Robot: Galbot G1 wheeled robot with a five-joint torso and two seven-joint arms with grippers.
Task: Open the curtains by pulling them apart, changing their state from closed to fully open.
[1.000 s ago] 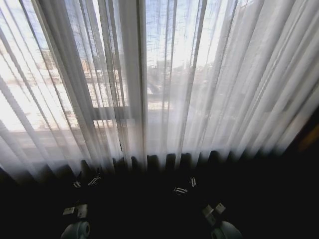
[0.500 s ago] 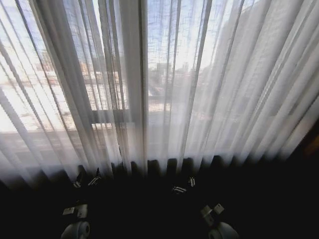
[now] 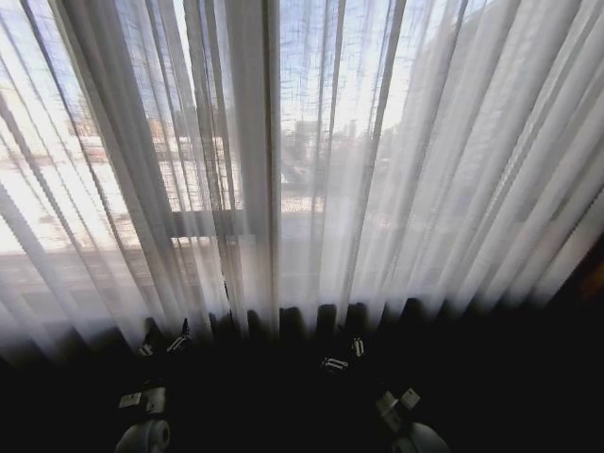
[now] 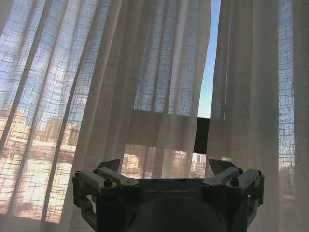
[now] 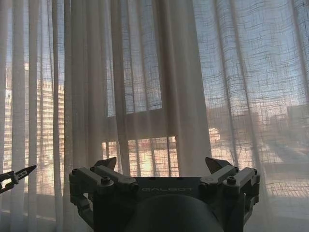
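approach step: curtains [image 3: 377, 160] hung closed across the window, neither pincer on fabric yet.
left pincer [image 4: 166, 169] was spread wide and empty, facing the narrow slit where the two panels met; right pincer [image 5: 161, 166] was likewise released, facing pleats just beside that seam. in the head view both sat low, at the hem, left pincer [image 3: 162, 344] and right pincer [image 3: 344, 356] apart. judgement: next move calls for each to close on its inner edge and pull outward.

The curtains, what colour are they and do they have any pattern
Sheer white-cream curtains, no print, just a woven grid texture and vertical pleats; clearest in the left wrist view.
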